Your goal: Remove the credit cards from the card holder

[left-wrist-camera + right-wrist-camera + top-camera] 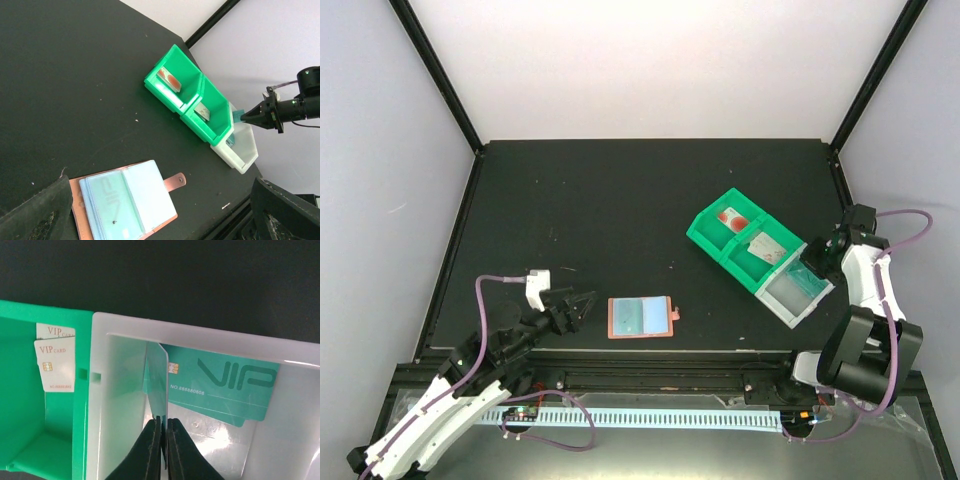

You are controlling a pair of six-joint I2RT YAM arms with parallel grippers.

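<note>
Right gripper (163, 424) fingertips pinched shut on thin card (158, 375), held edge-on, inside white bin (100, 390). A teal VIP card (220, 385) leans just beyond the tips.

Judged drop-off step; next move calls for releasing, then lifting clear.

Card holder (640, 317) lies open, just ahead of the wide-open left gripper (582, 308).

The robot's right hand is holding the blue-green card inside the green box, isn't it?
Not quite. The right gripper does hold the teal card in its jaws, but inside the white bin, not the green bin beside it. The right wrist view shows this.
</note>
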